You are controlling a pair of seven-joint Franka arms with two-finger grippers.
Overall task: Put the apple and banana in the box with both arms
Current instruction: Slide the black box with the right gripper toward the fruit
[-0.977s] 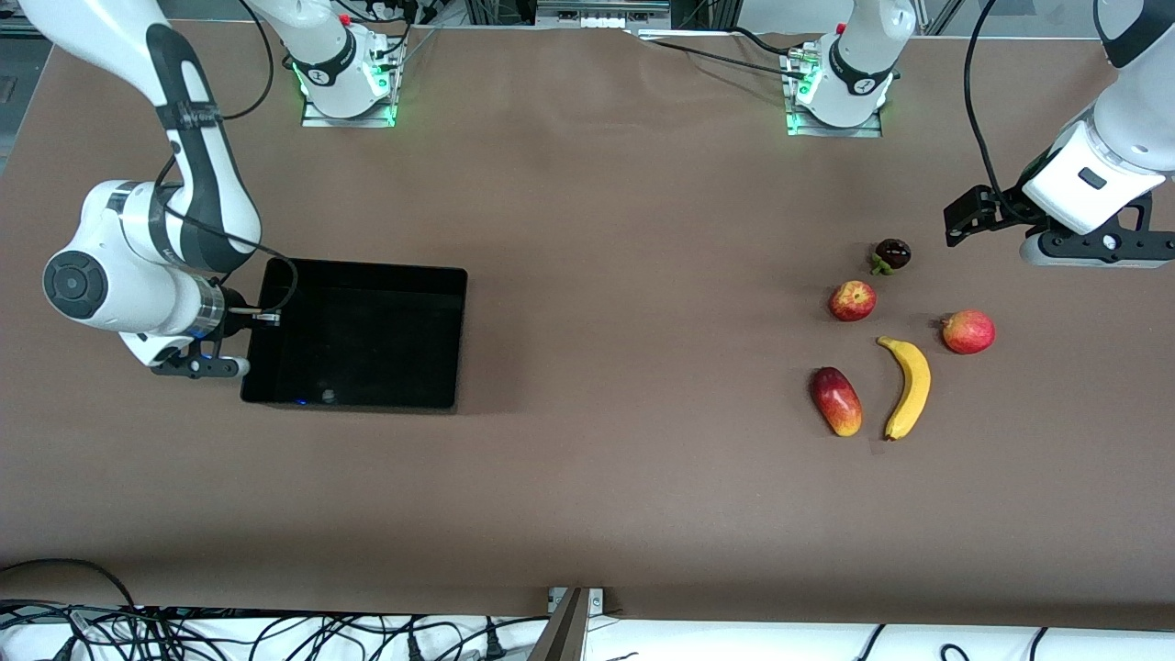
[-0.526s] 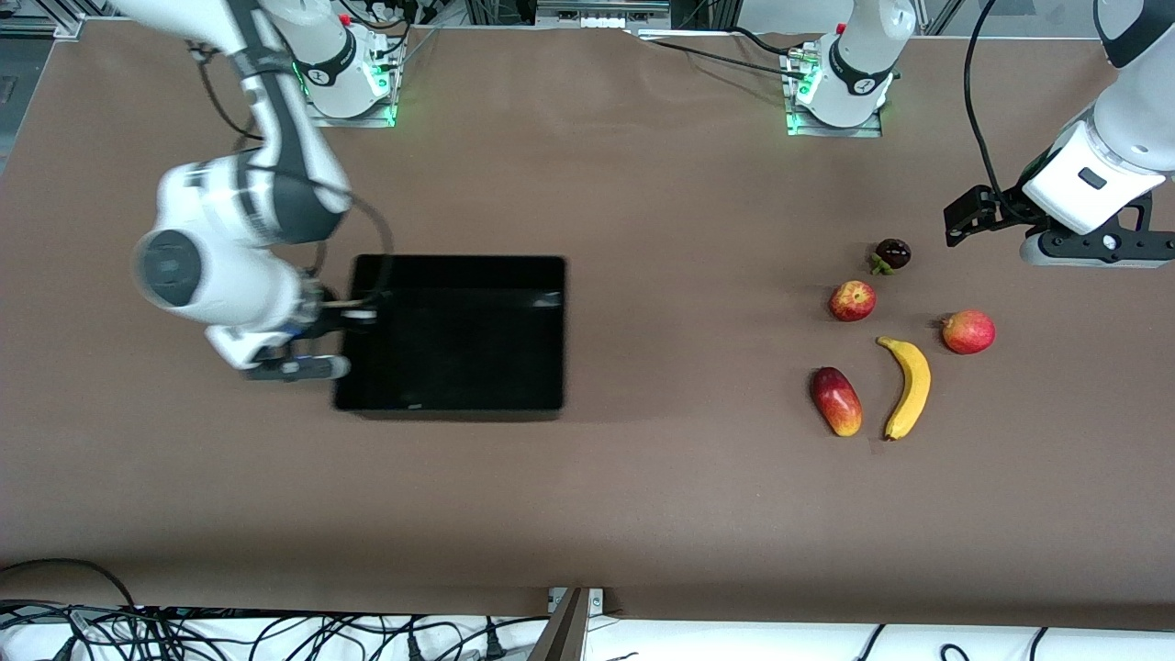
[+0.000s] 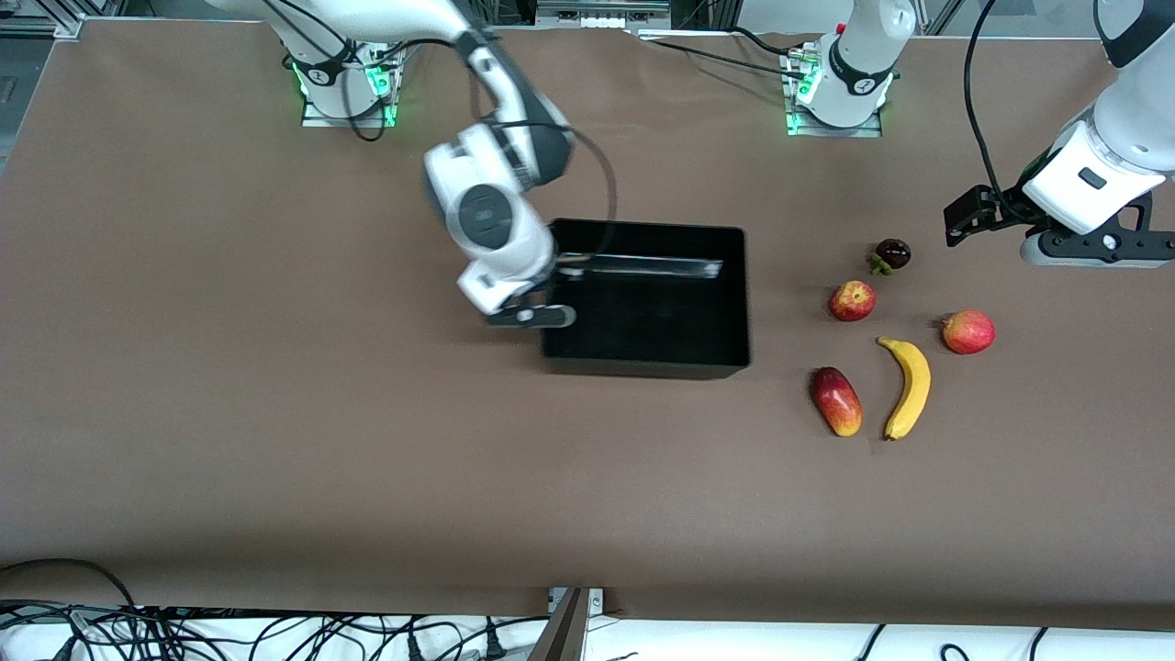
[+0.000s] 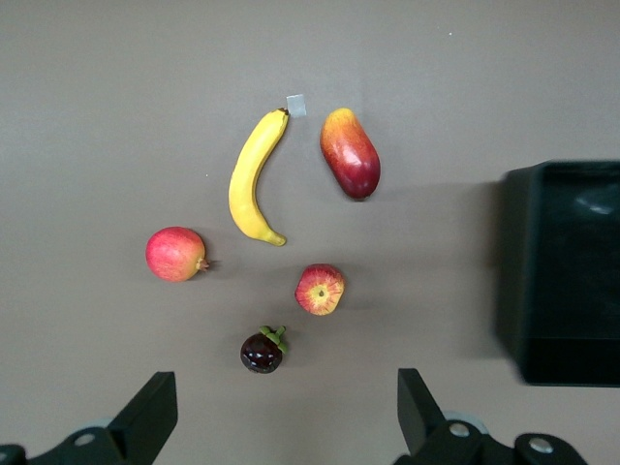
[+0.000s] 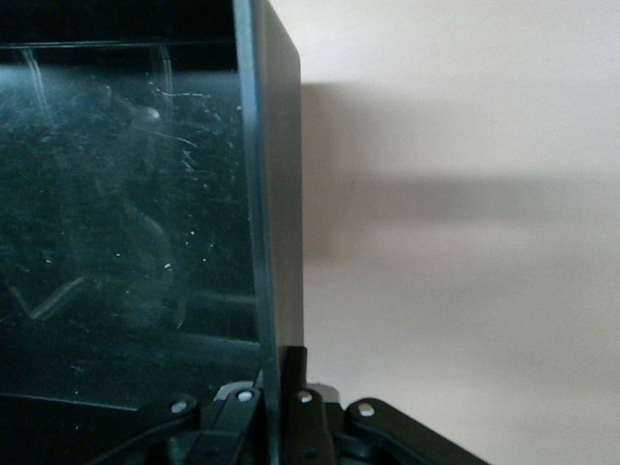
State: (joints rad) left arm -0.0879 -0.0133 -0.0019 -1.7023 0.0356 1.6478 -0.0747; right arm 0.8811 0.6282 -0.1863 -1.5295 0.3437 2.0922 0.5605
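Observation:
The black box [image 3: 643, 369] is held up over mid-table, its end wall [image 5: 276, 194] pinched between the fingers of my right gripper [image 3: 558, 268] [image 5: 276, 387]. The apple [image 3: 853, 300] [image 4: 320, 289] and the yellow banana [image 3: 909, 388] [image 4: 254, 174] lie on the table past the box's other end, toward the left arm's end. The banana is nearer the front camera than the apple. My left gripper [image 3: 959, 225] [image 4: 286, 417] hangs open and empty above the table, beside the fruits. The box [image 4: 509, 262] shows at the edge of the left wrist view.
A pinkish-red round fruit [image 3: 968, 331], a red-and-yellow oblong fruit [image 3: 836, 401] and a small dark purple fruit with a green cap [image 3: 892, 253] lie around the apple and banana. Cables run along the table's near edge [image 3: 275, 633].
My right arm has carried the box through the air over the table from its own end toward the fruits, keeping its grip on the wall. The left arm and the fruits have not moved.

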